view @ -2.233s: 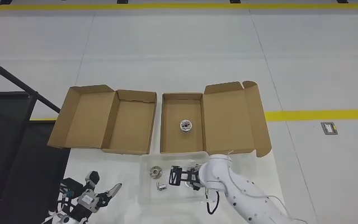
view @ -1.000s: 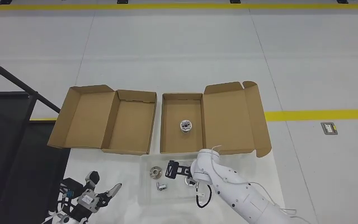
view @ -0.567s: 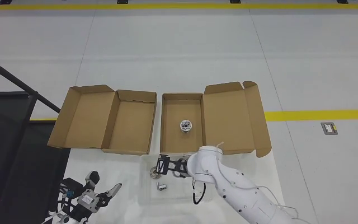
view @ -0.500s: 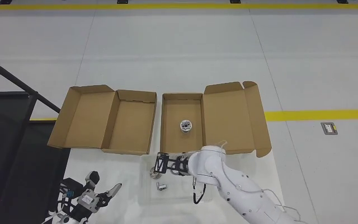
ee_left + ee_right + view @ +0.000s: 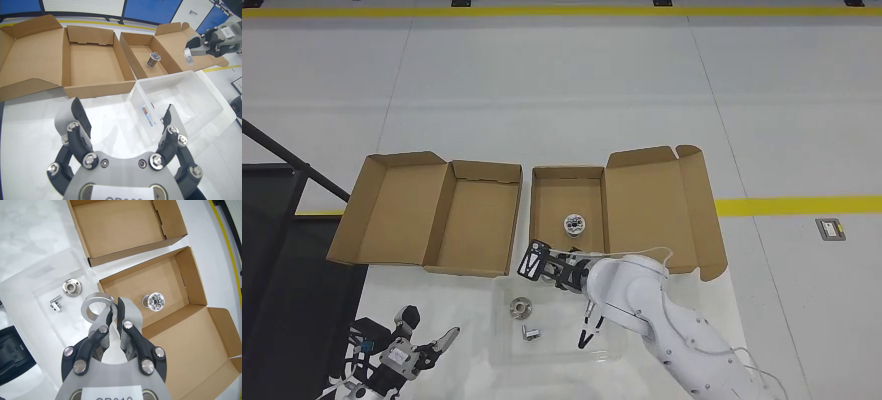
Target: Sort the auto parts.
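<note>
My right gripper [image 5: 534, 259] is shut on the rim of a flat metal ring [image 5: 94, 312], held above the near edge of the right cardboard box [image 5: 564, 195], close to the gap between the two boxes. That box holds one cylindrical finned part [image 5: 574, 224]. The left cardboard box [image 5: 477, 220] has nothing in it. In the clear plastic bin [image 5: 504, 340] lie a round flanged hub [image 5: 519, 307] and a small bracket [image 5: 530, 332]. My left gripper [image 5: 427, 345] hovers open over the white table, left of the bin, with nothing between its fingers.
Both boxes have their lids folded open, outward to the left and right. A black frame stands along the table's left edge [image 5: 282, 280]. White table surface lies bare between the left gripper and the boxes.
My right gripper has risen out of the bin and moved left and toward the boxes, carrying the ring. The left arm has kept still.
</note>
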Controlling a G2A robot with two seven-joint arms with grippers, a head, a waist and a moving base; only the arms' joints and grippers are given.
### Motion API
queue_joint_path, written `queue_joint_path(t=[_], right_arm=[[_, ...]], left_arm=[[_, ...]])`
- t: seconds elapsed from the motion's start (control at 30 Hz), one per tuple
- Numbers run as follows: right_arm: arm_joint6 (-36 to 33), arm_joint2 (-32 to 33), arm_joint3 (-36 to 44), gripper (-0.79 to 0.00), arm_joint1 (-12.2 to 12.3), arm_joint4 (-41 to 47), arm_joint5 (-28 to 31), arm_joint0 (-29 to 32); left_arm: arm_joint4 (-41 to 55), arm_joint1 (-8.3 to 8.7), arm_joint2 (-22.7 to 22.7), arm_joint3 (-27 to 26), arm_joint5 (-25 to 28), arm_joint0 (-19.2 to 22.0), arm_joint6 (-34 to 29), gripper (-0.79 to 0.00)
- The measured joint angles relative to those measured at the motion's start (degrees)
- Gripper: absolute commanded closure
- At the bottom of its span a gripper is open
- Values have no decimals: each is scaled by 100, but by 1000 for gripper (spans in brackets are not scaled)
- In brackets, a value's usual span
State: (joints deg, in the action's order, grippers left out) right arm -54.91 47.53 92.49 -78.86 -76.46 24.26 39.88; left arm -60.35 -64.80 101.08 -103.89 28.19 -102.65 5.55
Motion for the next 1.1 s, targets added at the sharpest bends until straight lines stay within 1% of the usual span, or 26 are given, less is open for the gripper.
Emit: queue_joint_path(t=[0.07,0.13,0.2,0.27,0.33,0.43,0.5,0.57,0.6,0.7,0.8,1.0,1.1], right_arm=[[38,25,-70,0,-4,20,-86,43],[139,49,-295,0,-48,85,-460,21],[313,17,-659,0,-138,295,-794,-196],[444,-76,-1107,0,-243,489,-984,-499],[586,-249,-1737,0,-398,717,-1164,-909],[803,-520,-2797,0,-655,1183,-1154,-1508],[821,-720,-3571,0,-866,1537,-1253,-1891],[827,-908,-4181,0,-1063,1794,-1360,-2172],[882,-1025,-4542,0,-1189,1948,-1323,-2318],[1051,-1271,-5301,0,-1471,2195,-1083,-2591],[1197,-1492,-5848,0,-1713,2244,-816,-2765],[1154,-1879,-6582,0,-2153,2101,-650,-2978],[1048,-2036,-6874,0,-2351,1964,-745,-3040]], left_arm=[[0,0,0,0,0,0,0,-785],[0,0,0,0,0,0,0,-785],[0,0,0,0,0,0,0,-785],[0,0,0,0,0,0,0,-785],[0,0,0,0,0,0,0,-785],[0,0,0,0,0,0,0,-785],[0,0,0,0,0,0,0,-785],[0,0,0,0,0,0,0,-785],[0,0,0,0,0,0,0,-785],[0,0,0,0,0,0,0,-785],[0,0,0,0,0,0,0,-785],[0,0,0,0,0,0,0,-785],[0,0,0,0,0,0,0,-785]])
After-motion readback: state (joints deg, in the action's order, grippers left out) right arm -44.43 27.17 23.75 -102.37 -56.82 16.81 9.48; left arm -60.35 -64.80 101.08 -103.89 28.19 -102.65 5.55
